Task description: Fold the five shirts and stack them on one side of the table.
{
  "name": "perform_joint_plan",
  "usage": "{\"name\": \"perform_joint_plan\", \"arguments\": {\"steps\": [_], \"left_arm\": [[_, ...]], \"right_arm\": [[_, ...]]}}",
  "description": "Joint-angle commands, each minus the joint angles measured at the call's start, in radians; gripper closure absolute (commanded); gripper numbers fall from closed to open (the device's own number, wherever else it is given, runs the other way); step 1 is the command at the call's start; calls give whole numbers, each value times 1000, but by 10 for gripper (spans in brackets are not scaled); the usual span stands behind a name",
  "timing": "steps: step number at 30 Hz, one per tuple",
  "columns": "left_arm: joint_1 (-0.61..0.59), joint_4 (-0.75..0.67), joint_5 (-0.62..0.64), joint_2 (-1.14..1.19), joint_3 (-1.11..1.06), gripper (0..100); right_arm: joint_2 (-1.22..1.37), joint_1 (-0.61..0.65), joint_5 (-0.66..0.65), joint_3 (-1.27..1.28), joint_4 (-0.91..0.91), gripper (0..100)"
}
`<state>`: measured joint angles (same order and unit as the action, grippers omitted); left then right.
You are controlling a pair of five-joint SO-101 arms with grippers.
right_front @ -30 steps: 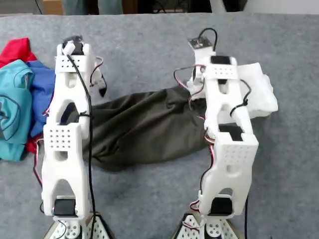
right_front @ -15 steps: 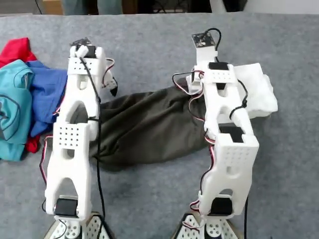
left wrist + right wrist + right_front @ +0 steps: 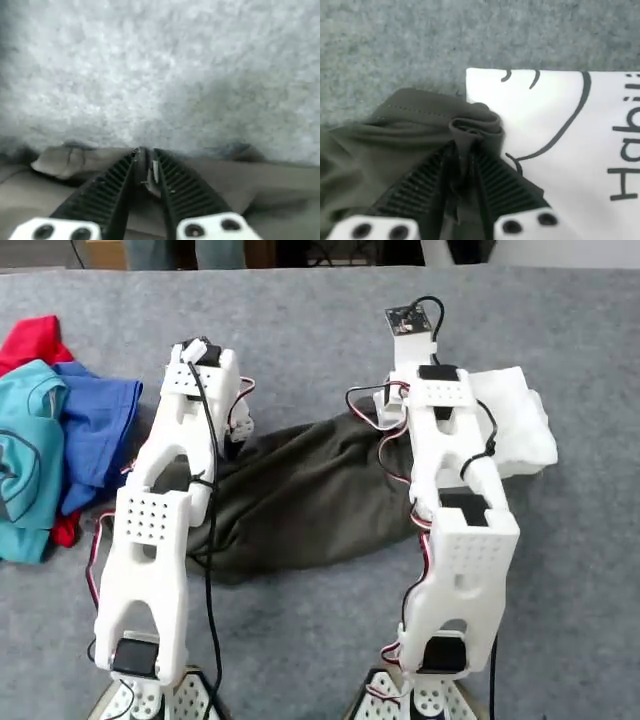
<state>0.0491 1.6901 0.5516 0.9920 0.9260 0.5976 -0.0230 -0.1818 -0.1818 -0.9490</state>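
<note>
A dark olive shirt [image 3: 300, 495] lies bunched across the middle of the grey table between the two arms. My left gripper [image 3: 238, 428] is shut on its far left edge; in the left wrist view the gripper [image 3: 146, 152] pinches a thin fold of olive shirt [image 3: 65, 162]. My right gripper [image 3: 383, 415] is shut on the shirt's far right corner, and the right wrist view has that gripper [image 3: 465, 145] clamped on a rolled fold of olive shirt [image 3: 410, 122] beside a folded white shirt [image 3: 555, 125]. The white shirt [image 3: 520, 425] sits at the right.
A loose pile at the left edge holds a red shirt [image 3: 35, 338], a teal shirt [image 3: 25, 465] and a blue shirt [image 3: 95, 430]. Bare grey table felt [image 3: 290, 330] stretches beyond the arms and along the front right [image 3: 580, 590].
My left arm has swung to the right, and its gripper has closed on the olive shirt's left edge. The right arm has barely moved.
</note>
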Motion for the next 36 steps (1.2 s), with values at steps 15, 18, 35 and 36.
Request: {"name": "perform_joint_plan", "arguments": {"steps": [15,18,35,36], "left_arm": [[-97,-242,-5,-2,476,943],[-116,-267,-5,-3,452,831],[-70,57,2,9,320,961],[-65,57,2,18,295,972]], "right_arm": [[-53,0,8,-4,21,985],[-53,0,6,-4,21,985],[-53,0,5,4,41,985],[-53,0,5,4,41,985]]}}
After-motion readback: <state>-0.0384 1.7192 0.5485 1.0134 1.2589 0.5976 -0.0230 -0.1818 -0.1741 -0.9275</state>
